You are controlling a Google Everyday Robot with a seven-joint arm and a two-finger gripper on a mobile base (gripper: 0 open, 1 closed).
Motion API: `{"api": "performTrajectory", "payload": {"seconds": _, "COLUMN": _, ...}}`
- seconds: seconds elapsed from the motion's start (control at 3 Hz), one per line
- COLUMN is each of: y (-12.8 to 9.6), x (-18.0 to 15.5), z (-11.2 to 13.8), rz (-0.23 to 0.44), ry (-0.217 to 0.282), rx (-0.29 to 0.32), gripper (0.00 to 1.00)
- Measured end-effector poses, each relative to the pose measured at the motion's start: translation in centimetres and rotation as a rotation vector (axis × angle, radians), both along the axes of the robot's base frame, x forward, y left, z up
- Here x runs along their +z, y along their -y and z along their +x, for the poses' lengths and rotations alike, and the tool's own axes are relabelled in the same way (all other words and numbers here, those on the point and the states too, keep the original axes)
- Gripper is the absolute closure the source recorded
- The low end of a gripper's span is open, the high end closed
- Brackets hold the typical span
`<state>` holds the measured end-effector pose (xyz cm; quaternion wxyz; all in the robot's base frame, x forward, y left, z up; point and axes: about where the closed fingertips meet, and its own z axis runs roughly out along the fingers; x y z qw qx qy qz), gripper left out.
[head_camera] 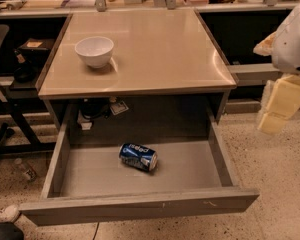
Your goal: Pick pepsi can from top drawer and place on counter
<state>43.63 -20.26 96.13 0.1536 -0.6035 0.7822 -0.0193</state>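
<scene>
– Checking the pepsi can (138, 157): where is it?
– Inside the open top drawer (140, 206), flat on its side on the drawer floor, about mid-depth and a touch left of the drawer's middle. It touches no drawer wall.
– Long axis?
– It runs mostly along the drawer's width, skewed a little. The silver end points toward the drawer's right-front corner.
– And the gripper (276, 109)?
– It is outside the drawer, off past its right wall and raised above it, well apart from the can. It is spread wide open, and it holds nothing that I can see.
– So the move?
– There's only one arm. The can lies left of the gripper and lower, so I'd judge it reaches in over the drawer's right wall and grasps across the can's axis.
– Drop spot?
– The counter (155, 54) directly above the drawer's back. A white bowl (94, 51) sits over the drawer's back-left corner.
</scene>
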Motion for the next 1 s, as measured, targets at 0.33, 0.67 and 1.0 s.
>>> {"api": "performTrajectory", "payload": {"seconds": 0.33, "y": -2.8, "x": -2.4, "z": -0.7, "rz": 0.024, "ry": -0.051, "rx": 0.005, "gripper": 0.0}}
{"api": "performTrajectory", "payload": {"seconds": 0.67, "y": -5.7, "x": -4.7, "z": -1.8, "rz": 0.045, "ry": -0.11, "rx": 0.025, "gripper": 0.0}}
{"api": "performTrajectory", "payload": {"seconds": 1.0, "y": -5.7, "x": -4.7, "z": -1.8, "rz": 0.045, "ry": -0.11, "rx": 0.025, "gripper": 0.0}}
